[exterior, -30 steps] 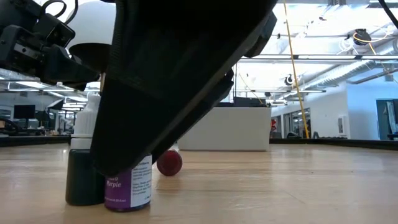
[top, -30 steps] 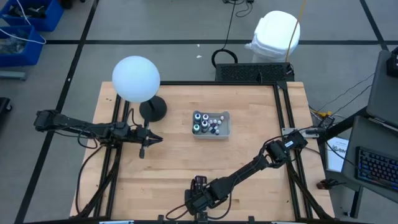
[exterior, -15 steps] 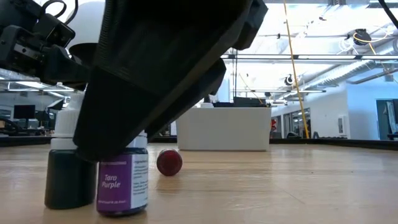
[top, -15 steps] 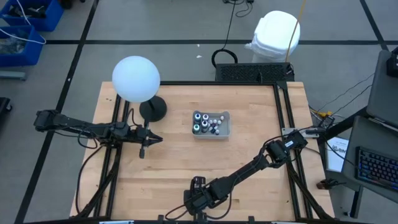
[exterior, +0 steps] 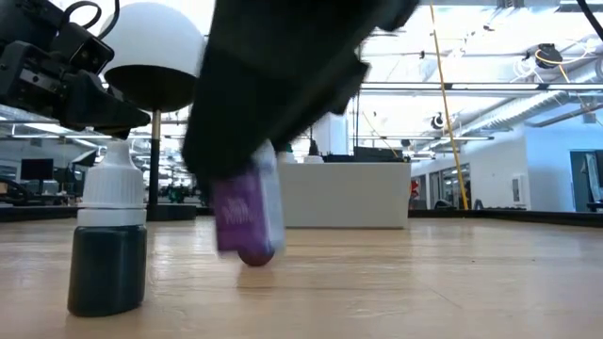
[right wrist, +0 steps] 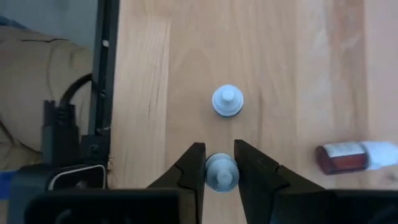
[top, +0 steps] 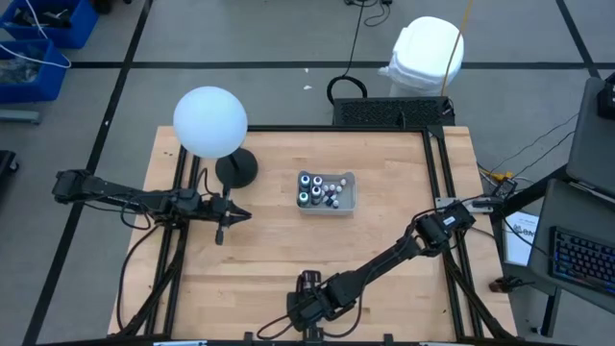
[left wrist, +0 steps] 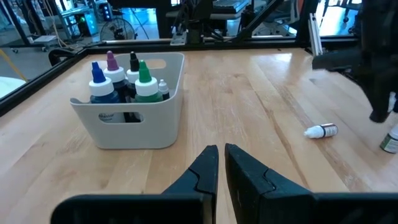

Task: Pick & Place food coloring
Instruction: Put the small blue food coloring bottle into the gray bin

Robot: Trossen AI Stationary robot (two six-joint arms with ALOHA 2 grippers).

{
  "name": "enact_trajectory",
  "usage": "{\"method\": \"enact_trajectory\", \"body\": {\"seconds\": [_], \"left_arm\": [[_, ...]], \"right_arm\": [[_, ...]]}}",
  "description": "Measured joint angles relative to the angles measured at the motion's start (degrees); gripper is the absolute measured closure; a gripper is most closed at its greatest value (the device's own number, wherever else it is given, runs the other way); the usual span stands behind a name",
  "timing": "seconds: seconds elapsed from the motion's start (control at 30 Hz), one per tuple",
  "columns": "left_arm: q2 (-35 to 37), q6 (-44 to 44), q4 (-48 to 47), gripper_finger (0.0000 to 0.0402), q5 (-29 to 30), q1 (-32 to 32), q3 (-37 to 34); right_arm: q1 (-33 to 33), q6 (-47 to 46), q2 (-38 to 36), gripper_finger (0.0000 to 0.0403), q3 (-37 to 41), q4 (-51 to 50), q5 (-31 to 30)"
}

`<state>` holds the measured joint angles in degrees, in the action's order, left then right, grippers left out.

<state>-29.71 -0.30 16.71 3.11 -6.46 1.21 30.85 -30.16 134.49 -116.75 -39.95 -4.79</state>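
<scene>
At the bottom centre of the high view the right hand [right wrist: 219,163] grips a purple bottle [exterior: 247,209] lifted off the surface [top: 384,240], beside a standing dark green bottle [exterior: 108,240] and a fallen red one [right wrist: 351,155], while farther up the bin [top: 327,192] holds more bottles and the left hand [top: 223,217], clenched empty, hovers at left.

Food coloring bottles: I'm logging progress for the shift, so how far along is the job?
Done: several bottles stand in the grey tray. In hand: the right pincer is shut on a purple-labelled bottle, lifted off the table at its near edge. Left: a dark green bottle stands upright and a red bottle lies on its side. The left pincer waits, shut, beside the tray.
</scene>
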Motion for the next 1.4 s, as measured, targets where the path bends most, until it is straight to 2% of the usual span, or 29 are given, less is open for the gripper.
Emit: {"method": "enact_trajectory", "body": {"seconds": [0.5, 0.73, 1.07, 1.23, 1.4], "left_arm": [[0.0, 0.0, -0.22, 0.0364, 0.0, 0.0, 0.0], [0.0, 0.0, -0.2, 0.0364, 0.0, 0.0, 0.0], [-0.02, -0.02, -0.17, 0.0364, 0.0, 0.0, 0.0], [0.0, -0.02, -0.15, 0.0364, 0.0, 0.0, 0.0], [-0.01, 0.0, -0.17, 0.0364, 0.0, 0.0, 0.0]], "right_arm": [[-0.36, 4.98, -4.74, 0.0341, 0.02, -0.45, -1.25], [-0.61, 8.61, -10.33, 0.0342, 0.02, -1.27, -1.42], [-3.13, 8.78, -14.6, 0.0342, 0.21, -9.21, -2.69], [-4.43, 10.53, -17.78, 0.0342, 5.86, -6.28, -2.63], [-5.89, 11.57, -23.74, 0.0342, 18.26, 3.65, -2.48]]}}
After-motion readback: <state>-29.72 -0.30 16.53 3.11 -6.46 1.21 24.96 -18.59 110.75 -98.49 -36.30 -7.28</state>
